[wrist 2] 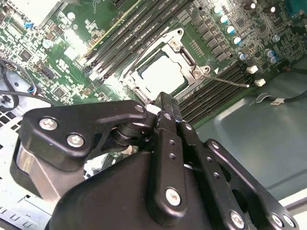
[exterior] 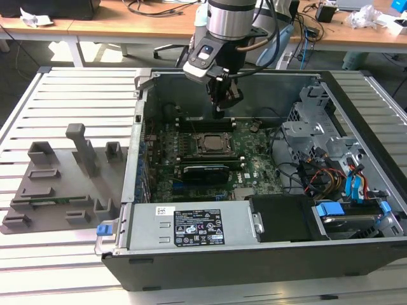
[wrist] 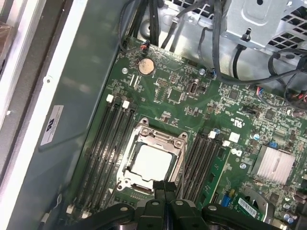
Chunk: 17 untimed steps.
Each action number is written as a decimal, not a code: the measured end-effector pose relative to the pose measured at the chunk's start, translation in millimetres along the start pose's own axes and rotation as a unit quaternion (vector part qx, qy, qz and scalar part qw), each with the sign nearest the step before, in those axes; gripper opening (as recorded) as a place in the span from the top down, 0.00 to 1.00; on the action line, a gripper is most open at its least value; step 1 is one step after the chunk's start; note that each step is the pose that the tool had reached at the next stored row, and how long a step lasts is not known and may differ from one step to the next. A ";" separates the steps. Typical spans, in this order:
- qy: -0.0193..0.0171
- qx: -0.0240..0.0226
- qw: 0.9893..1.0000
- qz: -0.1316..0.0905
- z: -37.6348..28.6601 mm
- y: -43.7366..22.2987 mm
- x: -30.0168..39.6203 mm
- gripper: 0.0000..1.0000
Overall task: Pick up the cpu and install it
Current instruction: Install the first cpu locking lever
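Observation:
The cpu [wrist: 151, 163] lies flat inside the socket frame [wrist: 178, 143] on the green motherboard [wrist: 182, 103], silvery top up; it also shows in the second wrist view as the cpu [wrist 2: 163, 76] and in the exterior view as the cpu [exterior: 208, 143]. My gripper [exterior: 219, 107] hangs inside the open computer case, a little above the socket's far edge. In both wrist views the black fingers [wrist: 164, 186] are pressed together with nothing between them, and the gripper [wrist 2: 163, 99] hovers just beside the chip without touching it.
Memory slots [wrist: 108, 143] flank the socket. A long black expansion card [exterior: 203, 170] lies in front of it. A power supply [exterior: 191, 225], a drive cage [exterior: 311, 136] and cables [exterior: 331, 175] crowd the case. A grey parts fixture [exterior: 63, 184] sits at the exterior view's left.

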<state>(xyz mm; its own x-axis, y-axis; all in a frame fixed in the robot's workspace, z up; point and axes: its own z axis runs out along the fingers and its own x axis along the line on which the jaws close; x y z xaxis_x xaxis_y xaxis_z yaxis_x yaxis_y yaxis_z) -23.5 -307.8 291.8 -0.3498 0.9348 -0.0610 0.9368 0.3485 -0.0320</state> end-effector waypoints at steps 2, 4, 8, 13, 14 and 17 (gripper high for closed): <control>0.000 -0.001 1.000 -0.013 0.0 0.0 0.0 0.89; -0.001 -0.001 1.000 -0.024 0.0 0.0 0.0 0.89; -0.002 -0.003 0.999 -0.052 0.0 0.0 0.0 0.89; -0.003 -0.006 0.995 -0.096 0.0 0.0 0.0 0.89; -0.003 -0.006 0.995 -0.103 0.0 0.0 0.0 0.89; -0.004 -0.007 0.993 -0.119 0.0 0.0 0.0 0.89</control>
<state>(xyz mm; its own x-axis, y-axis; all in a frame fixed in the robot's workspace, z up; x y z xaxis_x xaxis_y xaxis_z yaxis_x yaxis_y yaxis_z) -23.5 -307.8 291.8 -0.5609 0.8257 -0.0610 0.8279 0.5600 -0.0320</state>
